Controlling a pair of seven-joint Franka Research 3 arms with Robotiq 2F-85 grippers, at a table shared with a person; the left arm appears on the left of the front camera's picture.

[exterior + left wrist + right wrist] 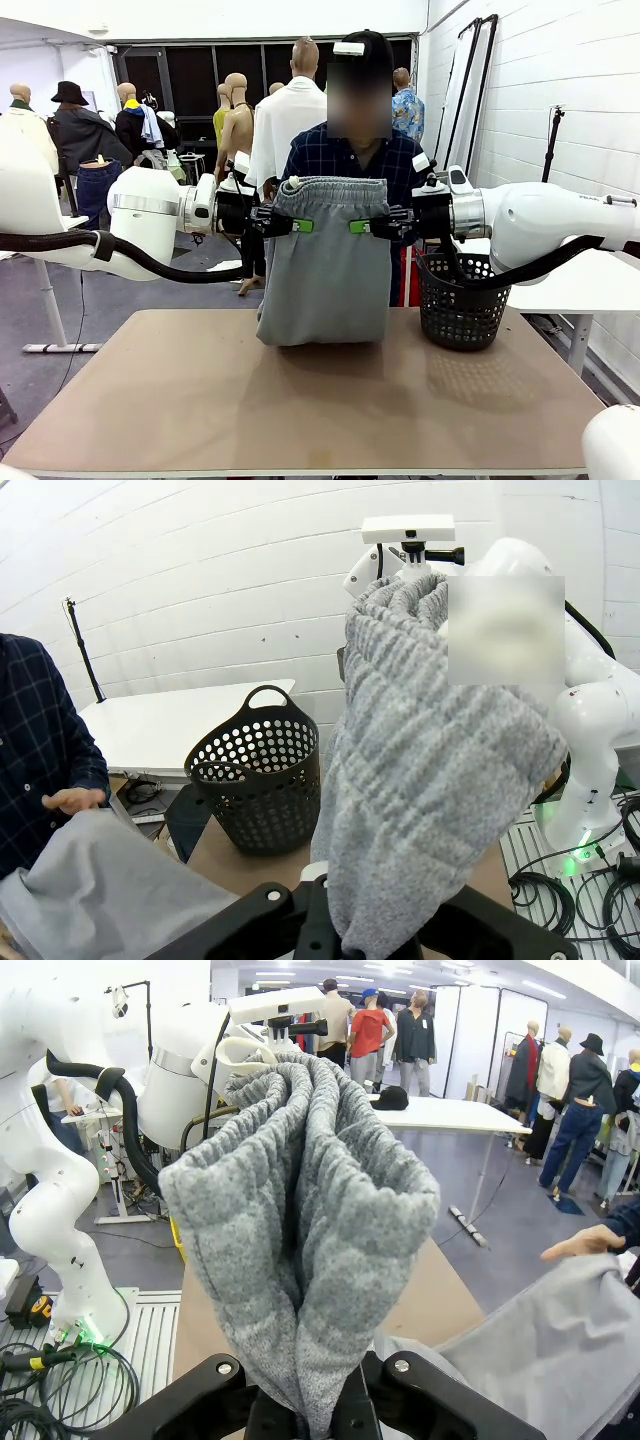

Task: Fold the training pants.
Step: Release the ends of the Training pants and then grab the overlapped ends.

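Observation:
The light grey training pants [325, 270] hang upright above the far half of the table, waistband on top and lower end reaching toward the person behind. My left gripper [296, 225] is shut on the waistband's left corner, and my right gripper [360, 226] is shut on its right corner. In the left wrist view the gathered waistband [420, 770] rises from between my left gripper's [345, 950] fingers. In the right wrist view the bunched waistband [310, 1230] is pinched in my right gripper [305, 1425]. A person stands behind the pants, one hand [70, 800] at the cloth.
A black mesh basket [460, 300] stands at the table's [300, 420] far right corner, close under my right arm. A white table [590, 285] stands beyond on the right. The near half of the brown tabletop is bare.

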